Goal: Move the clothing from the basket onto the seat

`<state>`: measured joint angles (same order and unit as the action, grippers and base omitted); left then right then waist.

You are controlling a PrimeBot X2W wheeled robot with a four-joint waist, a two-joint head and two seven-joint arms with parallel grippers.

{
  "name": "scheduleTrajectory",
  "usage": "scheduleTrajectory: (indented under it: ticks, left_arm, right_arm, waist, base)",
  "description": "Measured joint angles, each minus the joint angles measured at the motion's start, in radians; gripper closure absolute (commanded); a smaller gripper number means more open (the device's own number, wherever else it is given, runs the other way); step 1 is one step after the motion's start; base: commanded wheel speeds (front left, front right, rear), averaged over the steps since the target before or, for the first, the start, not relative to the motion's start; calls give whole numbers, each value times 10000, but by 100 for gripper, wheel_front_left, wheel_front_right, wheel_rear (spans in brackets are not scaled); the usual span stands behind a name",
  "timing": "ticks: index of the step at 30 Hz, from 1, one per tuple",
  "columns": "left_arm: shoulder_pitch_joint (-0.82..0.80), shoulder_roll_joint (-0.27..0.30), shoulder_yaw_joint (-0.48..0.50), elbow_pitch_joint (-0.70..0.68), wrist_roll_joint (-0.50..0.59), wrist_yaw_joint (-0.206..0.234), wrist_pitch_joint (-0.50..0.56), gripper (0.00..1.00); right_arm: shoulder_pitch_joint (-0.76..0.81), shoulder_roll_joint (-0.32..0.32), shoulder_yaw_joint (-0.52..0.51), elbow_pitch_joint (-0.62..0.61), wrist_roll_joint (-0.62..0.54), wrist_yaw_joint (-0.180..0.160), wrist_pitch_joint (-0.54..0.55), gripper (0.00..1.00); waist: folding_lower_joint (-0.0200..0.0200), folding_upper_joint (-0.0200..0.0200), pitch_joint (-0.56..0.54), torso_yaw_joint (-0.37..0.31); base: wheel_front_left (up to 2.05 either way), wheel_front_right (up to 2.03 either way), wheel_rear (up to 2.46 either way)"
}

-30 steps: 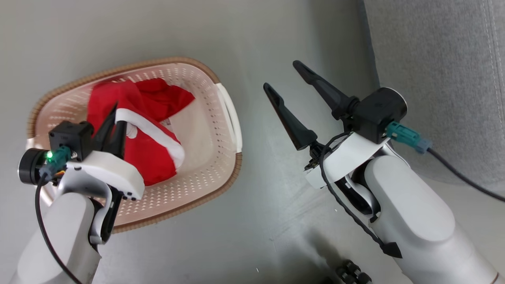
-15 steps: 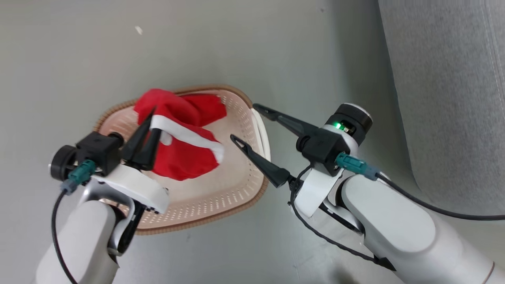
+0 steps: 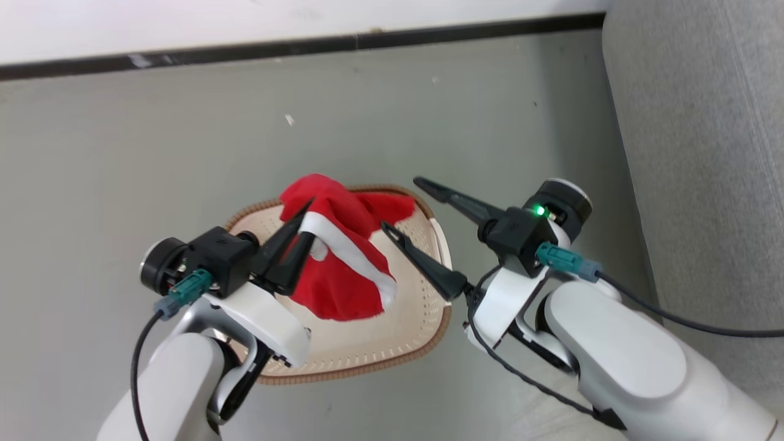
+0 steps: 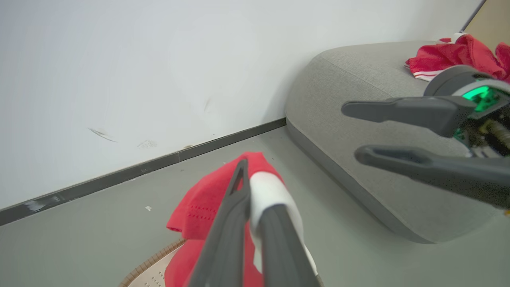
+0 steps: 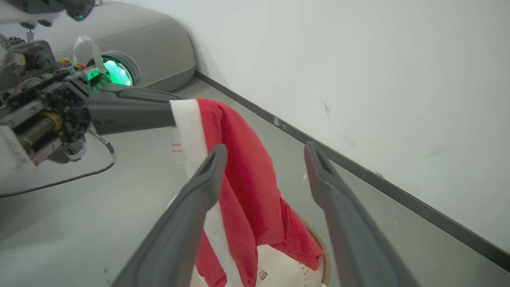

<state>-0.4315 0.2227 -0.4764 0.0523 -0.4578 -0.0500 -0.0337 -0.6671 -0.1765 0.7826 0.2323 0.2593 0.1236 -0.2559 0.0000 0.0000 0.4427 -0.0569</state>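
Item: clothing [image 3: 343, 269], red with a white band.
Location: hanging above the basket [image 3: 380, 343], raised off the basket's floor where it lay a second ago.
Holder: left hand [image 3: 312, 217], clenched on the white band.
Right hand [image 3: 399, 202]: released, fingers spread, now drawn in over the basket's rim.
Seat [image 3: 704, 153]: beyond the basket, already bearing another red garment [image 4: 450, 56].
Status: lift-out done, carry across pending.

Basket [image 3: 392, 343] partly behind clothing [image 3: 343, 288], left arm [image 3: 184, 373]
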Motion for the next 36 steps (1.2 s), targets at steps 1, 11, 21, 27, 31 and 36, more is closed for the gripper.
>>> scheduleTrajectory:
  ticks: [1, 11, 21, 27, 31, 36]
  left_arm:
    - [0, 0, 0, 0, 0, 0, 0, 100]
    - [33, -301, -585, -385, -71, -157, 535, 100]
    - [33, -491, -940, -1269, -347, -242, 955, 100]
    - [35, -575, -1147, -2004, -454, -247, 1271, 100]
    - [35, -596, -1266, -2510, -604, -293, 1561, 100]
    - [43, -631, -1358, -3022, -807, -318, 1935, 100]
  right_arm:
    - [0, 0, 0, 0, 0, 0, 0, 0]
    - [519, -27, 353, 40, 313, 0, 0, 0]
    - [931, -322, 368, 115, 577, 0, 0, 0]
    - [1366, -431, 282, 284, 711, 0, 0, 0]
    - [1643, -437, 209, 320, 790, 0, 0, 0]
    - [1853, -435, 159, 316, 876, 0, 0, 0]
  waist:
    - [0, 0, 0, 0]
    - [0, 0, -1058, 430]
    - [0, 0, -1924, 753]
    - [0, 0, -2351, 923]
    - [0, 0, -2599, 1029]
    - [0, 0, -2863, 1142]
  base:
    - [0, 0, 0]
    - [0, 0, 0]
    - [0, 0, 0]
    - [0, 0, 0]
    - [0, 0, 0]
    - [0, 0, 0]
